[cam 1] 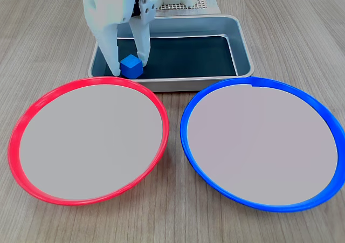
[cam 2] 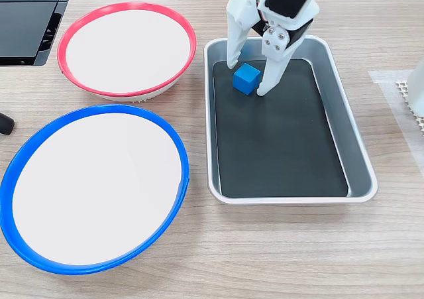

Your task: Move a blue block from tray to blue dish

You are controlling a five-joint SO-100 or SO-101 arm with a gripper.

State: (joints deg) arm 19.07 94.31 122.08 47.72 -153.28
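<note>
No text, label, brand, number or sign can be read anywhere in either fixed view.

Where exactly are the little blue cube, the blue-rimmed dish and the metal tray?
blue block [cam 2: 246, 78]: a fixed view, its top face.
blue dish [cam 1: 323, 116]: a fixed view, right part of its blue rim.
tray [cam 2: 360, 163]: a fixed view, its right silver wall.

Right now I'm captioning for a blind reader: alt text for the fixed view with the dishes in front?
A white robot hand straddles a blue block in a metal tray, fingers open. In front sit a red dish and a blue dish, both empty.
</note>
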